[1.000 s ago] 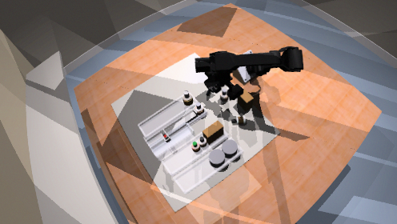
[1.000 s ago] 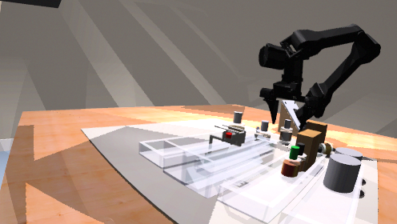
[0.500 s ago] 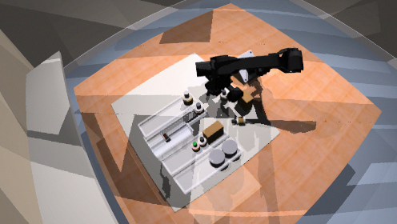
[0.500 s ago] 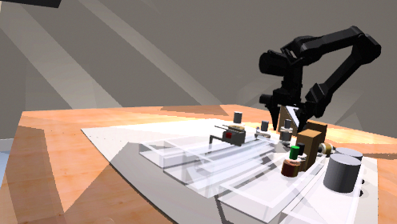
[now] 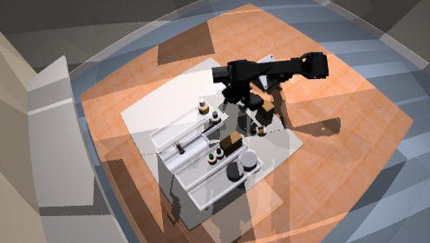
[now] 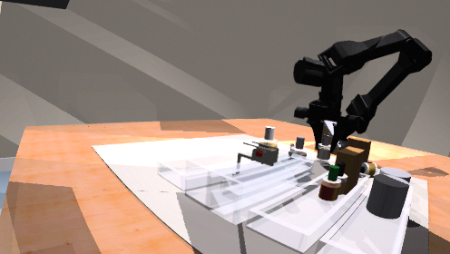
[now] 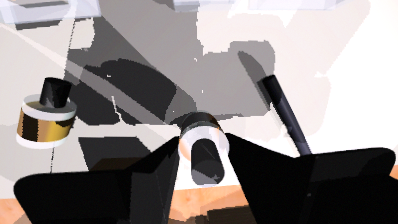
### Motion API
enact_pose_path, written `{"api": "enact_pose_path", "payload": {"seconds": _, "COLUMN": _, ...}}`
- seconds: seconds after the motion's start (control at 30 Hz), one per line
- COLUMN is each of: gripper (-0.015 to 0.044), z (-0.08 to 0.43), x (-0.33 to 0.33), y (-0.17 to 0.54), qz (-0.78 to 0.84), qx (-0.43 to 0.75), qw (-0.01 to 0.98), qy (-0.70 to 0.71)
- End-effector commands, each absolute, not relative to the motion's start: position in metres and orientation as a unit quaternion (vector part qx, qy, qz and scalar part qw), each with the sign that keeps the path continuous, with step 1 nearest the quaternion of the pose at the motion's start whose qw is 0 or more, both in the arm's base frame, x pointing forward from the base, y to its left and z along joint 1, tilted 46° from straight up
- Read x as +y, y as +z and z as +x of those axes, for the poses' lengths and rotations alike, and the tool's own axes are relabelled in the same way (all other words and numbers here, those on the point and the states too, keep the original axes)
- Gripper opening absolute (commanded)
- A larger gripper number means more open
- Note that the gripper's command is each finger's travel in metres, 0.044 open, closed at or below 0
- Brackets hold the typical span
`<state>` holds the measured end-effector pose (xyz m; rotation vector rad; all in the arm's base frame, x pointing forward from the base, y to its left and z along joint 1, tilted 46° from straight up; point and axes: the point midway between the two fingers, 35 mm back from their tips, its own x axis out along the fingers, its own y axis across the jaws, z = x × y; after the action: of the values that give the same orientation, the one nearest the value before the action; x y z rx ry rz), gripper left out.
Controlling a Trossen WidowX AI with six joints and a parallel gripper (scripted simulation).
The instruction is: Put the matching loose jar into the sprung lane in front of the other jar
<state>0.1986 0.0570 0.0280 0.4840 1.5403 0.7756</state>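
My gripper is shut on a small upright jar with a clear-white body and a grey-black cap. It is in front of the rack's lane ends; whether its base touches the mat is hard to tell. The top view mostly hides it behind the arm. A similar grey-capped jar stands near the front of the lane with the dark pusher mechanism, which has a red mark. The clear lane walls blur its exact contact. A gold-banded jar lies outside the rack.
A gold jar with a dark cap stands in the neighbouring lane. Other lanes hold a green-capped jar, a brown box and grey cylinders. A brown block is near the gripper. A dark rod shows beside the right finger.
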Motion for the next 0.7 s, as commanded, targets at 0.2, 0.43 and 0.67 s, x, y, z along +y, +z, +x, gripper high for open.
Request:
{"api": "enact_pose_path", "payload": {"seconds": 0.2, "gripper": 0.0000, "z": 0.210, "x": 0.028, "y": 0.058, "qz": 0.209, "qx": 0.672, "qw": 0.627, "qy": 0.334}}
{"api": "enact_pose_path", "payload": {"seconds": 0.43, "gripper": 0.0000, "z": 0.212, "x": 0.003, "y": 0.086, "qz": 0.209, "qx": 0.672, "qw": 0.626, "qy": 0.335}}
{"api": "enact_pose_path", "payload": {"seconds": 0.67, "gripper": 0.0000, "z": 0.211, "x": -0.012, "y": 0.106, "qz": 0.211, "qx": 0.672, "qw": 0.625, "qy": 0.337}}
